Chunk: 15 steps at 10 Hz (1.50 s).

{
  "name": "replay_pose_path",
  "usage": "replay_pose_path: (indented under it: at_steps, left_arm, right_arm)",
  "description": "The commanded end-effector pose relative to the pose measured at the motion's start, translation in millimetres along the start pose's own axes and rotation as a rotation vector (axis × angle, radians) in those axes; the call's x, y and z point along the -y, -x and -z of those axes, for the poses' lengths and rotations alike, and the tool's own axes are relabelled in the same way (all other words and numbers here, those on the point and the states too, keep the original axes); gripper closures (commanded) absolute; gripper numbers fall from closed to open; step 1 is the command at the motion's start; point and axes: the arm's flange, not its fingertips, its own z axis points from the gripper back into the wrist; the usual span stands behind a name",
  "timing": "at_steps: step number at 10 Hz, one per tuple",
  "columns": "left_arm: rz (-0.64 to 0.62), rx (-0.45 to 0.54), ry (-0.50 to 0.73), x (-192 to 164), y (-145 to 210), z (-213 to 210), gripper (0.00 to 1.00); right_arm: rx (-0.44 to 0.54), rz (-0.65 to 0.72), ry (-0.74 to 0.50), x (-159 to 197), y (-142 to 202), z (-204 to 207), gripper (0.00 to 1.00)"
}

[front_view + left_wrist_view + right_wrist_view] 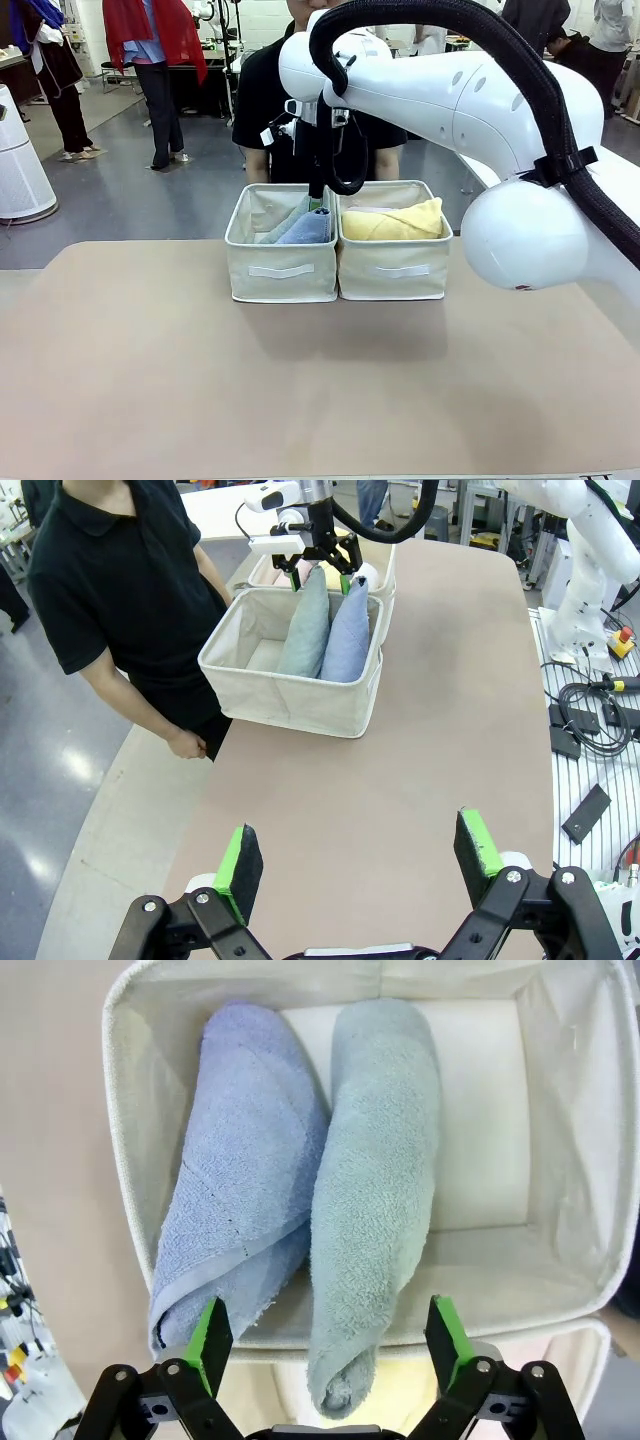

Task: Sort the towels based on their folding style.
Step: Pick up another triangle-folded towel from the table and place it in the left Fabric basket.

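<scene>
Two cone-folded towels lie side by side in the left beige basket (282, 270): a light blue towel (245, 1190) and a grey-blue towel (375, 1190). They lean with one end on the rim. My right gripper (330, 1340) hangs open just above those ends, holding nothing; it also shows over the basket (317, 200) and far off (320, 565). A rolled yellow towel (395, 222) and a pale pink one lie in the right basket (395, 270). My left gripper (360, 865) is open and empty above bare table, well short of the basket with the cones (290, 685).
A person in a black shirt (110, 590) stands at the table's far side, close behind the baskets, with a hand (188, 742) at the edge. The tan tabletop (300, 390) lies bare in front of the baskets. Cables and boxes (585, 730) lie off the table's side.
</scene>
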Motion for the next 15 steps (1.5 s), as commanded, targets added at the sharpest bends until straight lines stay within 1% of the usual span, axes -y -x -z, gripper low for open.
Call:
replay_pose_path:
  at_steps: [1,3,5,6,7,9,11,13,15]
  left_arm:
    - [-0.006,-0.017,-0.011,0.9,-0.9,-0.6,0.0]
    - [-0.006,-0.017,-0.011,0.9,-0.9,-0.6,0.0]
    - [-0.006,-0.017,-0.011,0.9,-0.9,-0.6,0.0]
    - [-0.006,-0.017,-0.011,0.9,-0.9,-0.6,0.0]
    - [-0.006,-0.017,-0.011,0.9,-0.9,-0.6,0.0]
    - [-0.006,-0.017,-0.011,0.9,-0.9,-0.6,0.0]
    - [-0.006,-0.017,-0.011,0.9,-0.9,-0.6,0.0]
    - [-0.006,-0.017,-0.011,0.9,-0.9,-0.6,0.0]
    - [-0.006,-0.017,-0.011,0.9,-0.9,-0.6,0.0]
  right_arm:
    - [0.008,0.007,-0.012,17.9,-15.2,-9.5,0.0]
    - [0.028,0.003,-0.008,14.9,-14.9,-17.9,0.0]
    - [0.077,-0.01,0.038,1.4,-11.7,-51.6,0.0]
    - [0.09,0.003,0.055,-10.3,-5.2,-72.0,0.0]
    - [0.103,0.01,0.067,-25.4,9.3,-90.7,0.0]
    - [0.154,0.037,0.058,-51.1,50.8,-114.7,0.0]
    - [0.188,0.078,0.073,-83.0,101.7,-128.0,0.0]
    - [0.187,0.113,0.093,-117.4,150.3,-133.2,0.0]
    - [0.18,0.212,0.11,-145.2,195.6,-132.3,0.0]
